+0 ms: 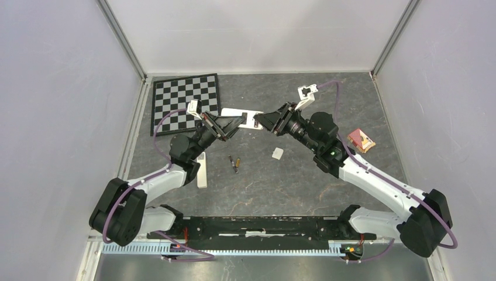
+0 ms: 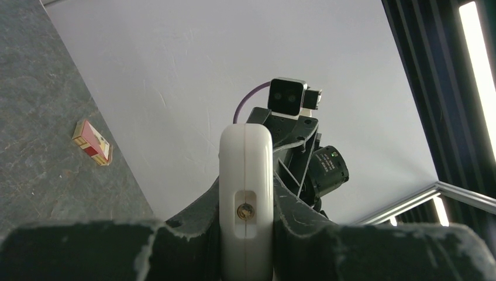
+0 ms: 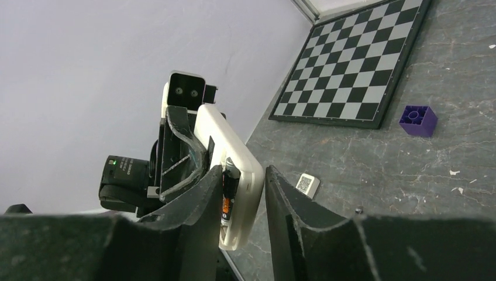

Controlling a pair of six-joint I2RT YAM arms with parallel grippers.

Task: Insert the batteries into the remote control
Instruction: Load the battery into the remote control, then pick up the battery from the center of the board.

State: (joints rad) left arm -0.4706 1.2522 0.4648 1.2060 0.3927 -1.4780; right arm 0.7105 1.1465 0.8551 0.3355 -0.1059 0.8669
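Note:
My left gripper [image 1: 229, 124] is shut on the white remote control [image 1: 250, 119] and holds it above the table. In the left wrist view the remote [image 2: 245, 170] stands end-on, clamped between the fingers. My right gripper [image 1: 262, 121] is open, with its jaws on either side of the remote's other end [image 3: 241, 157]. One finger [image 3: 205, 199] lies against the open compartment, where a dark battery with an orange band [image 3: 228, 188] sits. The other finger stands slightly off the remote. Two slim dark batteries [image 1: 234, 163] lie on the table in front of the grippers.
A narrow white strip [image 1: 202, 170] lies by the left arm. A small white block [image 1: 277, 153] lies near the loose batteries. A red-faced box [image 1: 361, 140] sits at the right and a checkerboard [image 1: 186, 100] at the back left. A purple cube [image 3: 418, 120] sits by the board.

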